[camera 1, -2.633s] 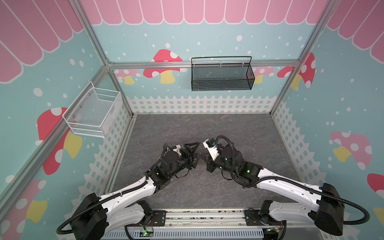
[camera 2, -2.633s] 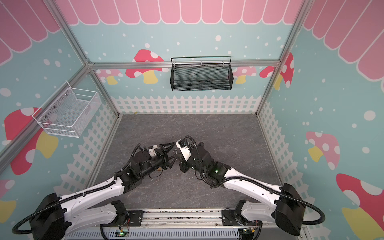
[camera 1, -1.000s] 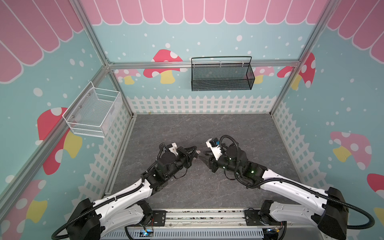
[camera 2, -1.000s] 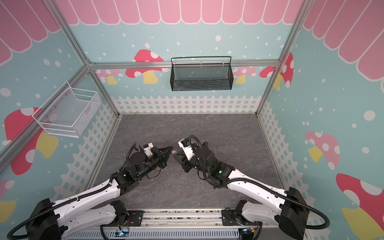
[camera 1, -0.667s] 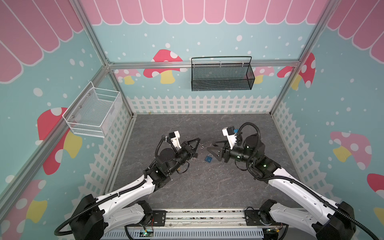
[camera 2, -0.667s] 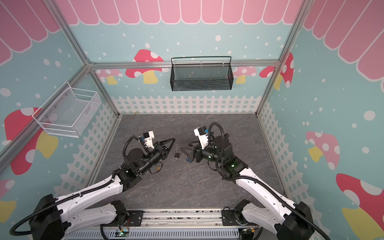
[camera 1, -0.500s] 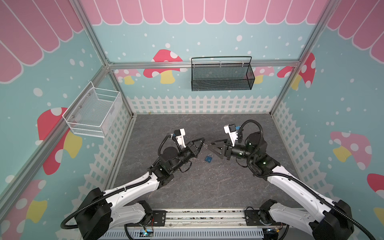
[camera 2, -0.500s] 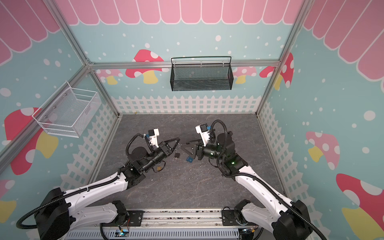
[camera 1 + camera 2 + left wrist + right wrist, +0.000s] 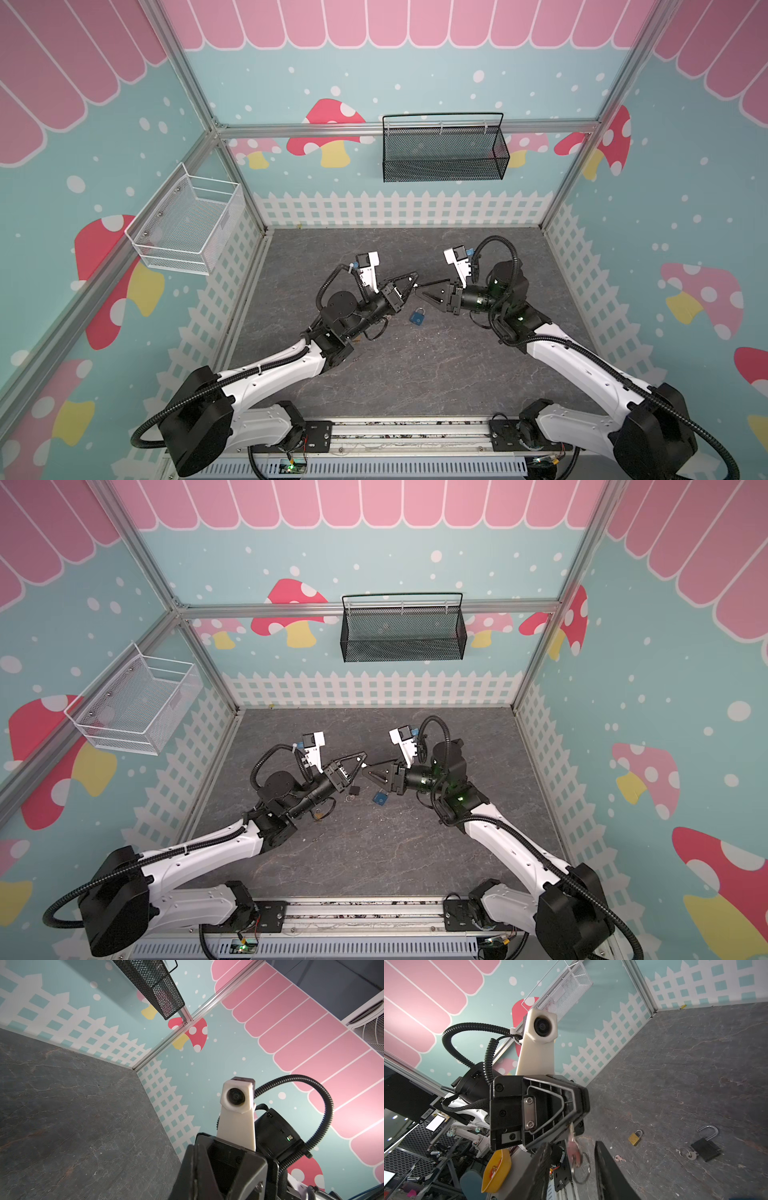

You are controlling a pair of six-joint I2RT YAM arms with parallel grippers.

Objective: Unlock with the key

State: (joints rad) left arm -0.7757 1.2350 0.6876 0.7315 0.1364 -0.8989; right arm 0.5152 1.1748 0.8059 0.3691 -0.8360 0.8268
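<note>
While left gripper (image 9: pixel 414 276) stayed clamped on key (image 9: pixel 574 1148) just above blue padlock (image 9: pixel 417 316), right gripper (image 9: pixel 419 290) hung open, empty, beside it. Padlock lay loose on table (image 9: pixel 415 374). Step: passing key to right gripper. Next likely needs right gripper closing on key, left letting go.

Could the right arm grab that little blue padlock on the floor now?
Probably yes: the small blue padlock lies uncovered on the grey floor close to the right gripper, whose jaws stand open and empty.
</note>
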